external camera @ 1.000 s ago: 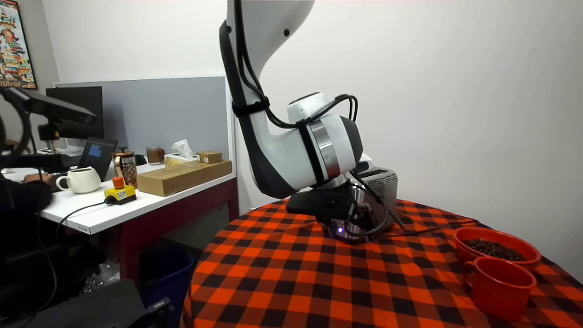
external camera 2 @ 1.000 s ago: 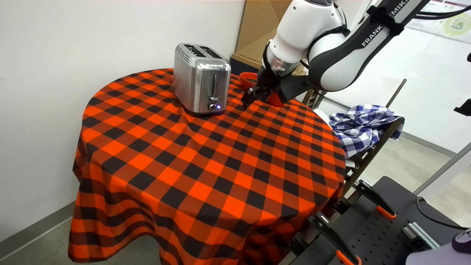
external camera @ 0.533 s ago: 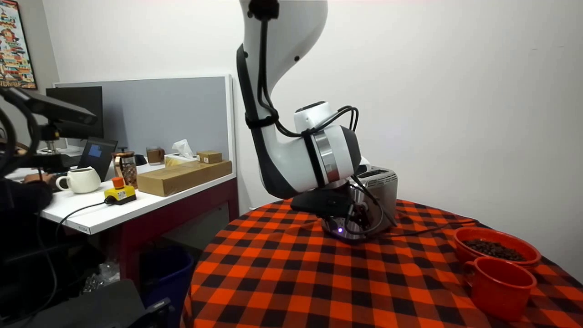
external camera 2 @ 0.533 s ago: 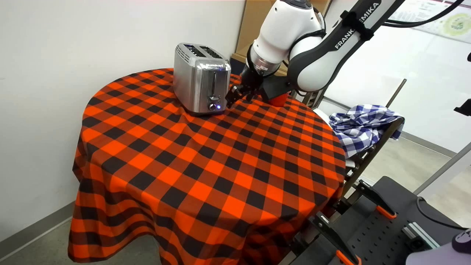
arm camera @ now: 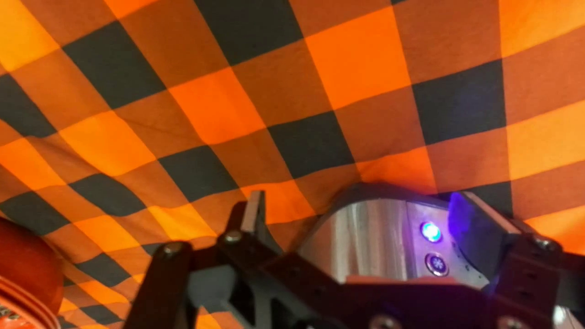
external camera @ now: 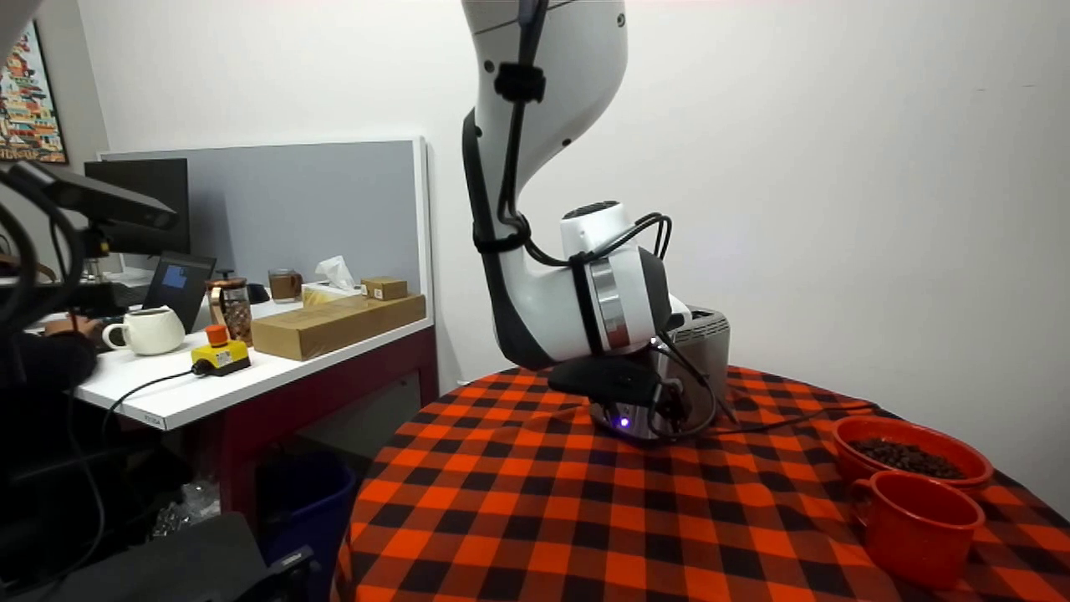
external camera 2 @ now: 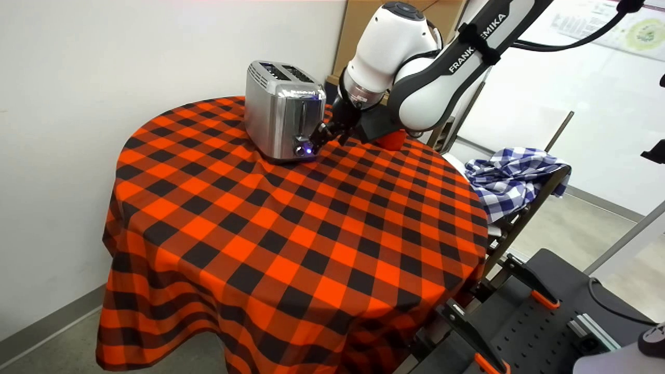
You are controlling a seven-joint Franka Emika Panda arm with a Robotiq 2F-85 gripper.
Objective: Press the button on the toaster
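Our gripper (arm camera: 365, 212) has its fingers spread well apart, pinching nothing that we can see. Under it lies the checked tablecloth (external camera 2: 270, 244), the broadest thing before us. On that stands the toaster (external camera 2: 262, 111), upright, with the fingertips overlapping the lower corner of its narrow end face in an exterior view; whether they touch it, we cannot tell. Apart from it sit a red bowl (external camera: 848, 464) of dark beans and a smaller red mug (external camera: 919, 539). Smallest are the controls on the end face: a glowing blue button (arm camera: 431, 231) and, just beside it, a snowflake button (arm camera: 437, 264). One finger (arm camera: 480, 237) stands near the lit one, its pad tinted violet. Which button the task means, we cannot say.

We judge the toaster stiff, not very heavy and slick-skinned, so a hard shove could slide it over the tablecloth. It calls for no grasp: we would meet the chosen button at its centre with one fingertip, square to the face, and expect a short, firm travel.

Half a second earlier the fingertips show just outside the toaster's edge in an exterior view; now they lie across that lower corner. We find toaster, bowl and mug unmoved.
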